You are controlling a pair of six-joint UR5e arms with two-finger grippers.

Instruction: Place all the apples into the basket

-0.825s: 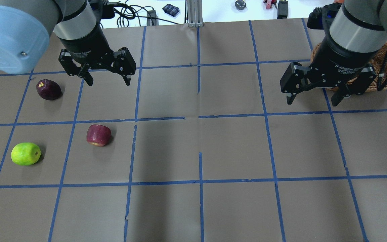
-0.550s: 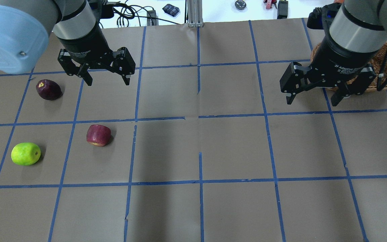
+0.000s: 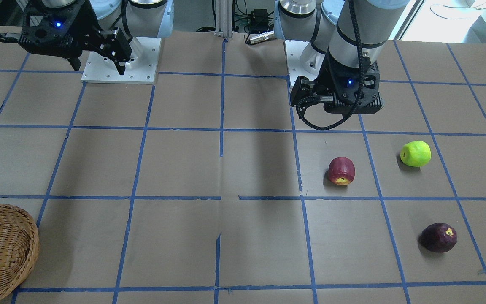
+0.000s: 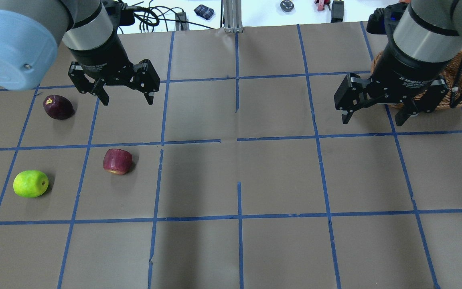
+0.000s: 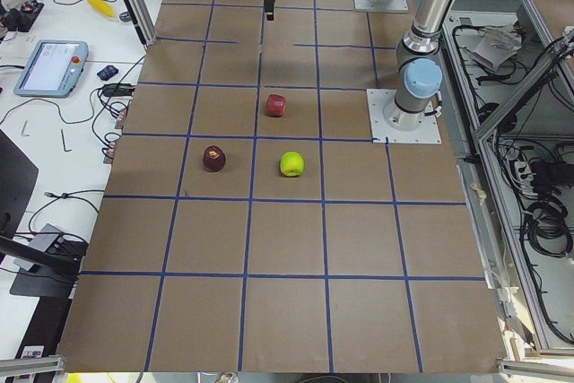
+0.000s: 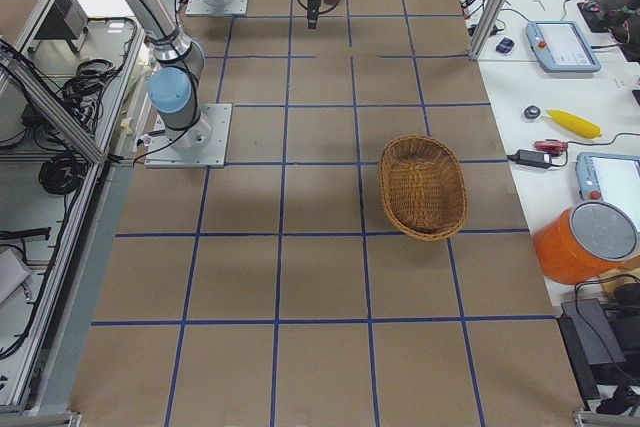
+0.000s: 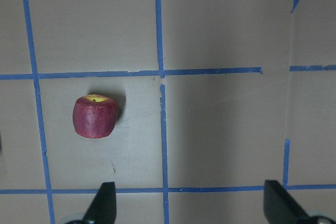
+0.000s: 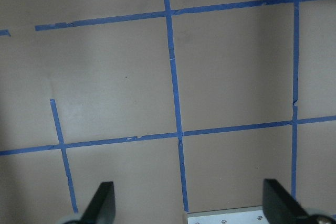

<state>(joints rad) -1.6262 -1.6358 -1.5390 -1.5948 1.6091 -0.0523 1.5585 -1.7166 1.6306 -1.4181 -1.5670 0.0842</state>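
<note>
While all three apples sit loose on the worktop's left side, the basket (image 3: 4,245) lies well apart on the right. Both the left end effector (image 4: 127,100) and the right end effector (image 4: 372,120) hang empty with fingers spread. The left one hovers nearest the red apple (image 4: 117,161), not over it, and the green and purple apples lie farther off. An off-centre descent could nudge the round fruit rolling, and a shallow grip may drop it on the long carry across.
</note>
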